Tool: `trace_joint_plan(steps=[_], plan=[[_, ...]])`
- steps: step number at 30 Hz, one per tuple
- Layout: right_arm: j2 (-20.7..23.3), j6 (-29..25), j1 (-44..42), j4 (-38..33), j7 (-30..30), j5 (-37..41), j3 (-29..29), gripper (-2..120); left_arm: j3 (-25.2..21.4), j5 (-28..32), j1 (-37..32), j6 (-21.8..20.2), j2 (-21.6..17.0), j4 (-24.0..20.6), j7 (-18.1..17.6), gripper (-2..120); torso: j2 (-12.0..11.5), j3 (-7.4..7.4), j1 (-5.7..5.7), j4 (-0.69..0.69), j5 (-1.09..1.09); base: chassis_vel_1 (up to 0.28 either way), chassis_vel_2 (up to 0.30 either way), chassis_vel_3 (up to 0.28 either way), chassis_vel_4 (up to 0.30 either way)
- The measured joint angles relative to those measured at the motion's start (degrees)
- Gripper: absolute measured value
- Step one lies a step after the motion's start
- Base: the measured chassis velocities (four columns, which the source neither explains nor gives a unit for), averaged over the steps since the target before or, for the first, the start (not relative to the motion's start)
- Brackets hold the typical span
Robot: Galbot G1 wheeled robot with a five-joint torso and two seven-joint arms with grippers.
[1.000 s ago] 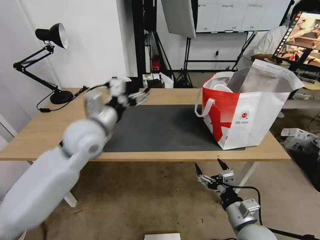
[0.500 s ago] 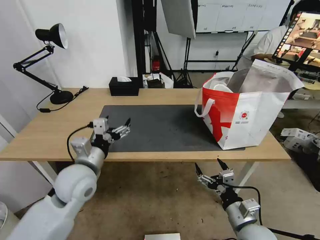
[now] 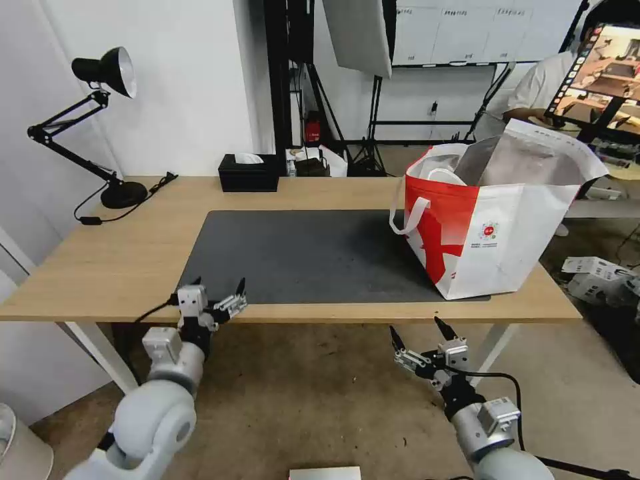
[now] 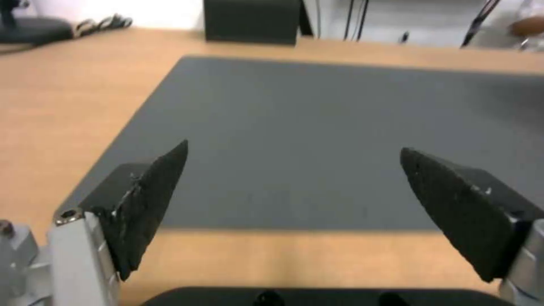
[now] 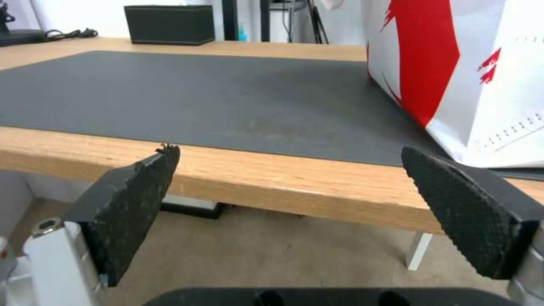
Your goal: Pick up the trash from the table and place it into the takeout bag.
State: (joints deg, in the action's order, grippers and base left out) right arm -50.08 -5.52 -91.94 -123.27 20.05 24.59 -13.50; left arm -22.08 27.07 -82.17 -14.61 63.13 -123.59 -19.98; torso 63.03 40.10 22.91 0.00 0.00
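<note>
So there's one long light-wood bench (image 3: pixel 100 267) with one big dark grey mat (image 3: pixel 313 257) laid across its middle, reaching almost to the front edge. One takeout bag (image 3: pixel 493 227), red and white with silver lining, stands at the right end of the bench, partly on the mat's right end, mouth open. A white rounded item (image 3: pixel 445 175) sits inside near the rim, can't tell which piece of trash it is. One small round logo on the bag's front, and one white strap handle hangs down its left side.

Back edge: one black tissue box (image 3: pixel 249 175) around the middle, one black desk lamp (image 3: pixel 100 127) at the back left corner.

Two grippers, both empty. The left gripper (image 3: pixel 217 297) hangs at the front edge by the mat's near left corner, fingers (image 4: pixel 153 199) spread wide. The right gripper (image 3: pixel 420 340) is below the front edge, in front of the bag, fingers (image 5: pixel 133 204) wide apart too.
</note>
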Motion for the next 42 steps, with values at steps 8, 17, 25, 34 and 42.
trace_joint_plan(steps=[8,17,25,34,42], plan=[[0.0,0.0,0.0,0.0,0.0,0.0,0.0,100,-0.3,-1.5,-3.4,-2.9,1.2,-1.0,-2.6,100,0.0,0.00,0.00,0.00,0.00,0.000,0.000,0.000,0.000],[0.0,0.0,0.0,0.0,0.0,0.0,0.0,100,-1.1,0.0,-5.4,-4.0,2.2,-2.8,-3.6,100,0.0,0.00,0.00,0.00,0.00,0.000,0.000,0.000,0.000],[0.0,0.0,0.0,0.0,0.0,0.0,0.0,100,-1.2,0.4,-5.9,-4.4,2.6,-3.4,-3.1,100,0.0,0.00,0.01,0.00,-0.01,0.000,0.000,0.000,0.000],[0.0,0.0,0.0,0.0,0.0,0.0,0.0,100,-1.2,0.4,-5.8,-4.4,2.6,-3.4,-3.1,100,0.0,0.01,0.01,0.00,-0.01,0.000,0.000,0.000,0.000],[0.0,0.0,0.0,0.0,0.0,0.0,0.0,100,-1.1,0.4,-5.8,-4.4,2.6,-3.4,-3.0,100,0.0,0.00,0.01,0.00,0.00,0.000,0.000,0.000,0.000]])
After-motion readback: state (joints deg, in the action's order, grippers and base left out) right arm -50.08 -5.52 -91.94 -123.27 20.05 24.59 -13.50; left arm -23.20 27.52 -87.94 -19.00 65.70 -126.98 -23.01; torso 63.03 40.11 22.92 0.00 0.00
